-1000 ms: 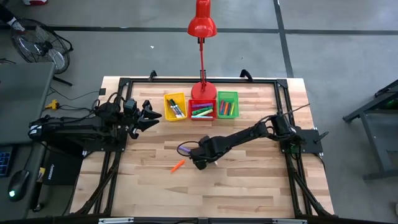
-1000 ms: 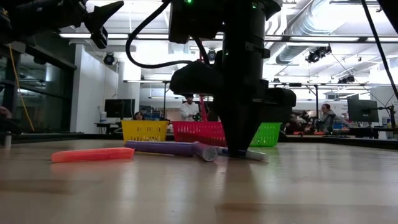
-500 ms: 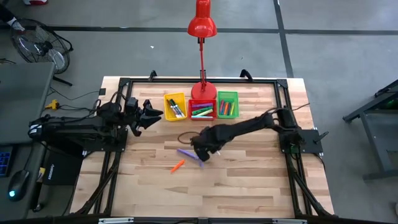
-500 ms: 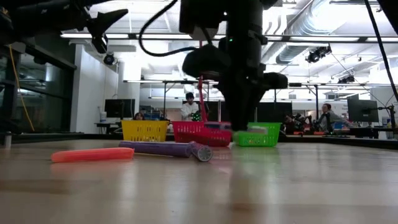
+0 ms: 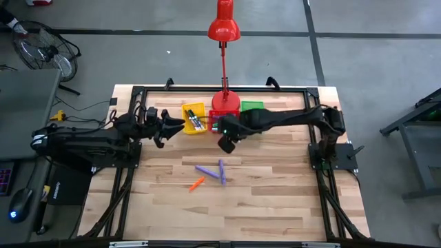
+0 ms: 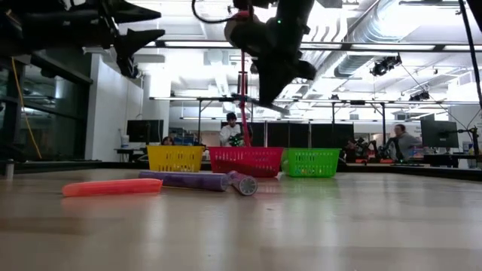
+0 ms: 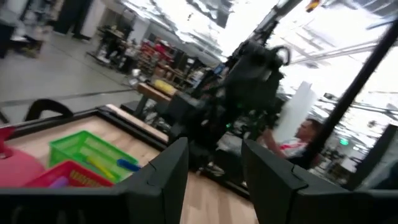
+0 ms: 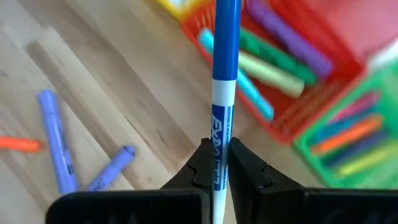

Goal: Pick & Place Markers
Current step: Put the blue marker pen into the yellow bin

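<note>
My right gripper (image 5: 227, 143) hangs high over the table just in front of the red bin (image 5: 224, 122), shut on a blue-and-white marker (image 8: 224, 68). That marker also shows as a thin slanted line under the gripper (image 6: 261, 102) in the low view. Two purple markers (image 5: 207, 169) (image 5: 222, 172) and an orange marker (image 5: 197, 184) lie flat on the wooden table. More markers lie in the yellow bin (image 5: 193, 118), the red bin and the green bin (image 5: 252, 107). My left gripper (image 5: 180, 124) stands open in the air beside the yellow bin, holding nothing. My right gripper pinches the marker's white barrel at its printed label (image 8: 219, 134) between its two fingers. The fingers come steeply from above and lie across the marker. The marker is lifted clear of the table, its blue end (image 8: 226, 37) reaching toward the red bin, a little tilted from level.
A red desk lamp (image 5: 224, 21) stands behind the red bin, its stem rising over it. A black frame (image 5: 207, 89) runs around the table's edges. Bare wood lies between the loose markers and the table's near edge (image 5: 227, 234). People sit in the room beyond the table.
My right gripper has risen from the table with the blue-and-white marker and gone toward the far edge, up to the red bin, rolling its wrist. The marker has been lifted clear. The purple and orange markers stay on the table. My left gripper has swung slightly toward the yellow bin.
</note>
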You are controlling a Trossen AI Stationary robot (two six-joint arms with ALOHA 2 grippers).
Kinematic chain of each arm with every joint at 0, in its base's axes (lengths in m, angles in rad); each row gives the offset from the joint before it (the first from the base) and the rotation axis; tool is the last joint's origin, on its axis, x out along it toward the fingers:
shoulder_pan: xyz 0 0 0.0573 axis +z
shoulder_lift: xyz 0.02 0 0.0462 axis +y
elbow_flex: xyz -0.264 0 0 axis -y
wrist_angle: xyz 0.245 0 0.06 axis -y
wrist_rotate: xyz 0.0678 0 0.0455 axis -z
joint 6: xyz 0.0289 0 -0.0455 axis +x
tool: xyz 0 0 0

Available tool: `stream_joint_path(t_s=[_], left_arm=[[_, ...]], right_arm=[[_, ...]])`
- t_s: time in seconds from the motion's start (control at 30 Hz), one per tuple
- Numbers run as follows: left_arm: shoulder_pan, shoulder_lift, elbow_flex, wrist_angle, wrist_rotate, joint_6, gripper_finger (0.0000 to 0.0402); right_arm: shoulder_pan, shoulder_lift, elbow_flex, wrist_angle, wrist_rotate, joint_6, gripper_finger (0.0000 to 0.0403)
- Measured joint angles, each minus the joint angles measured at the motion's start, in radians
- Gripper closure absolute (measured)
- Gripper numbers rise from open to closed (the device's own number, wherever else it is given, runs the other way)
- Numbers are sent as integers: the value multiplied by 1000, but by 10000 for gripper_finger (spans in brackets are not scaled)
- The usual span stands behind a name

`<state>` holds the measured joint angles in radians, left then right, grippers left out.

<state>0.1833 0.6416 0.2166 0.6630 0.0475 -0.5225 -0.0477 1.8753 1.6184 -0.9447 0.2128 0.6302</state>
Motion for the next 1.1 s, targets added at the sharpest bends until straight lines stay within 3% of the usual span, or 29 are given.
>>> stream_joint_path(t_s=[0.17, 0.47, 0.63, 0.87, 1.1], left_arm=[[0, 73, 40, -8, -40, 50, 239], [11, 279, 184, -36, -219, 102, 146], [67, 343, 237, -28, -224, 69, 142], [112, 397, 277, -30, -250, 27, 142], [111, 413, 283, -30, -295, 2, 142]], right_arm=[[-68, -39, 0, 138, -73, -205, 388], [-184, -53, 2, 374, -303, -485, 390], [-245, -54, 2, 417, -419, -590, 391], [-324, -56, 10, 439, -492, -681, 397], [-380, -66, 12, 458, -635, -683, 399]])
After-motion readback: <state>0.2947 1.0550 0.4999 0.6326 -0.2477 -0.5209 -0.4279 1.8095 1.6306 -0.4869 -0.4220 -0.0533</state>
